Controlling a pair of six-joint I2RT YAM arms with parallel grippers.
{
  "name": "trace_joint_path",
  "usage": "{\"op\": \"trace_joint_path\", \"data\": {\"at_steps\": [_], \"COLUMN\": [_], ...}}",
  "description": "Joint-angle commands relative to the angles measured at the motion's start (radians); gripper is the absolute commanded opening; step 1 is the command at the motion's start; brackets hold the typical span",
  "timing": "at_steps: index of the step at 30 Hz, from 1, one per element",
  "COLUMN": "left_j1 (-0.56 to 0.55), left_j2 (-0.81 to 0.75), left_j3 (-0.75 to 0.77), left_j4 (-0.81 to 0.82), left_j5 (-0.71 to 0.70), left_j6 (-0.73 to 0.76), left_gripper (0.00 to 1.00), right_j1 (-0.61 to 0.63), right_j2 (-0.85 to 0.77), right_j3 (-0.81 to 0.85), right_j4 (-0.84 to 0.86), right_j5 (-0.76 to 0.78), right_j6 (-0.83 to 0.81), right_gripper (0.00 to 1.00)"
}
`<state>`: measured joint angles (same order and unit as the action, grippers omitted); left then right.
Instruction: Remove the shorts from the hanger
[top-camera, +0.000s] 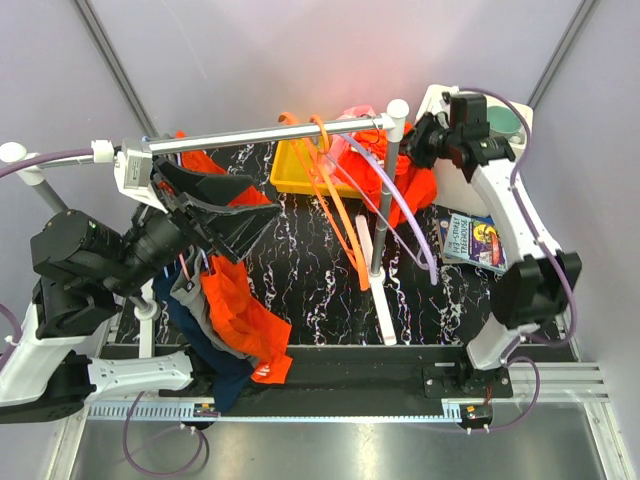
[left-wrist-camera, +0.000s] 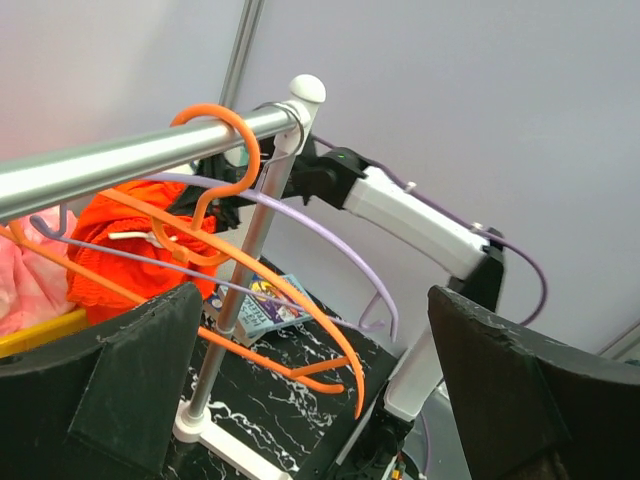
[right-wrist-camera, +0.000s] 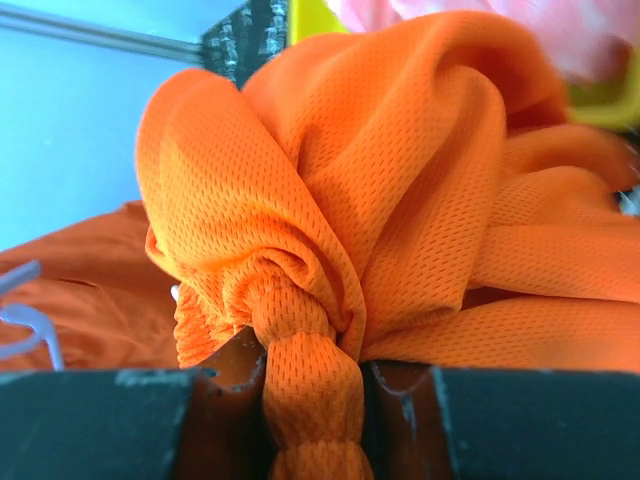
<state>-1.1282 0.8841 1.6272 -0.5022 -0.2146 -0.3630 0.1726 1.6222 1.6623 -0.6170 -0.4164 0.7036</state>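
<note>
Orange shorts are bunched in a wad off the right end of the rail, close to the stand's post. On my right wrist feed the mesh is squeezed into a tight neck between the pads: the right gripper is clamped on it. I cannot tell whether the cloth is hooked on any hanger. The pink shorts lie just behind, at the yellow bin. The left gripper hovers under the rail's left half, fingers wide apart, nothing between them. An orange hanger hooks over the rail. A heap of clothes is draped at the near left beside my left arm. A book lies flat by the right arm.
</note>
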Motion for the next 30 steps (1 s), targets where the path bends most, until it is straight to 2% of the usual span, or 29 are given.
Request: {"op": "trace_joint_path", "data": {"at_steps": [1, 6, 12, 18, 22, 25, 26, 29, 30], "left_j1": [-0.004, -0.004, -0.004, -0.004, -0.005, -0.004, -0.005, -0.004, -0.005], "left_j2": [-0.004, 0.001, -0.025, 0.003, 0.027, 0.047, 0.052, 0.072, 0.075], "left_j3": [0.003, 0.02, -0.013, 0.014, 0.014, 0.023, 0.032, 0.054, 0.059], "left_j4": [0.1, 0.08, 0.071, 0.034, 0.014, 0.013, 0.011, 0.01, 0.008], "left_j5": [-0.029, -0.109, -0.233, -0.289, -0.31, -0.322, -0.324, -0.347, -0.351], "left_j6": [0.042, 0.056, 0.099, 0.193, 0.242, 0.283, 0.295, 0.347, 0.357], "left_gripper": [0.99, 0.99, 0.99, 0.99, 0.99, 0.99, 0.99, 0.99, 0.99], "right_j1": [-0.004, -0.004, -0.004, 0.007, 0.011, 0.033, 0.057, 0.105, 0.111], "right_j2": [0.128, 0.289, 0.508, 0.787, 0.889, 0.898, 0.901, 0.89, 0.89], "right_j3": [0.203, 0.373, 0.597, 0.995, 1.035, 1.015, 1.011, 0.969, 0.94], "right_j4": [0.133, 0.263, 0.326, 0.293, 0.28, 0.212, 0.185, 0.111, 0.106], "right_j5": [-0.215, -0.33, -0.326, -0.26, -0.2, -0.118, -0.079, 0.165, 0.204], "right_j6": [0.0, 0.076, 0.111, 0.106, 0.067, -0.028, -0.108, -0.211, -0.219], "right_gripper": [0.0, 0.0, 0.0, 0.0, 0.0, 0.0, 0.0, 0.05, 0.07]}}
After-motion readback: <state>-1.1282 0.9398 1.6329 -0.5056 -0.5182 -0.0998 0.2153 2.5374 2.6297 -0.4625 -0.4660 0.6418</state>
